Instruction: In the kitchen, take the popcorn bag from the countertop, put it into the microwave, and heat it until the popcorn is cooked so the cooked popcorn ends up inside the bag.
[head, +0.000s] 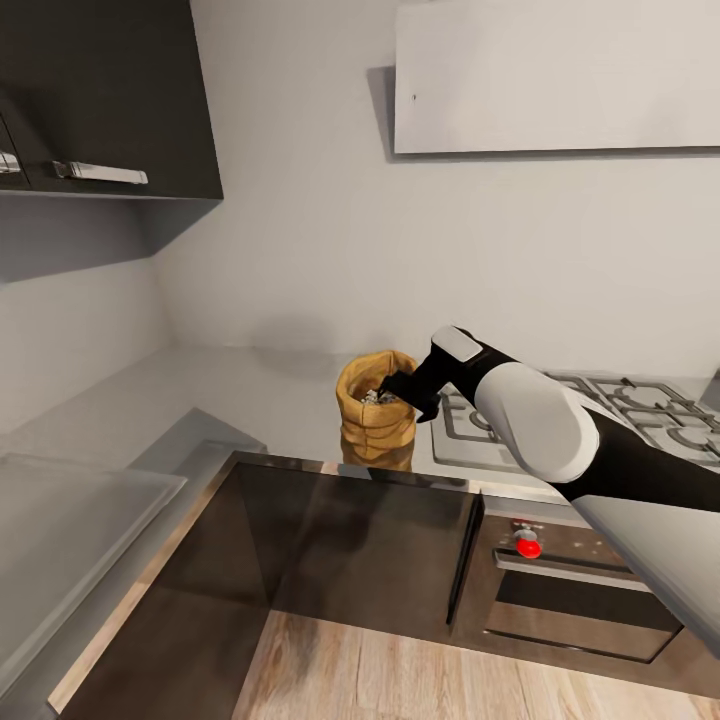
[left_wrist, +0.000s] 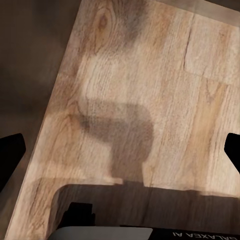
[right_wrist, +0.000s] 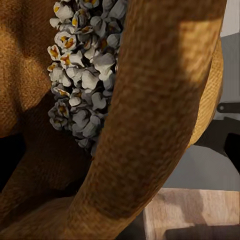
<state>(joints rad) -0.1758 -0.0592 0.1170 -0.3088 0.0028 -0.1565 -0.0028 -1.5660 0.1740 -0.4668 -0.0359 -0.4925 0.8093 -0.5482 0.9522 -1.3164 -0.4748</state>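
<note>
The popcorn bag, a crumpled mustard-tan sack with a rolled rim, stands on the grey countertop just left of the hob. Pale popcorn fills its mouth. My right gripper reaches down over the bag's right rim. In the right wrist view the thick rolled rim lies between the spread fingers, one dark fingertip outside the bag, with popcorn heaped inside. My left gripper hangs open above the pale wood floor. The microwave is out of view.
A steel gas hob lies right of the bag, above a dark oven with a red knob. A dark wall cabinet hangs at upper left and a pale hood at upper right. The worktop turns a corner at left.
</note>
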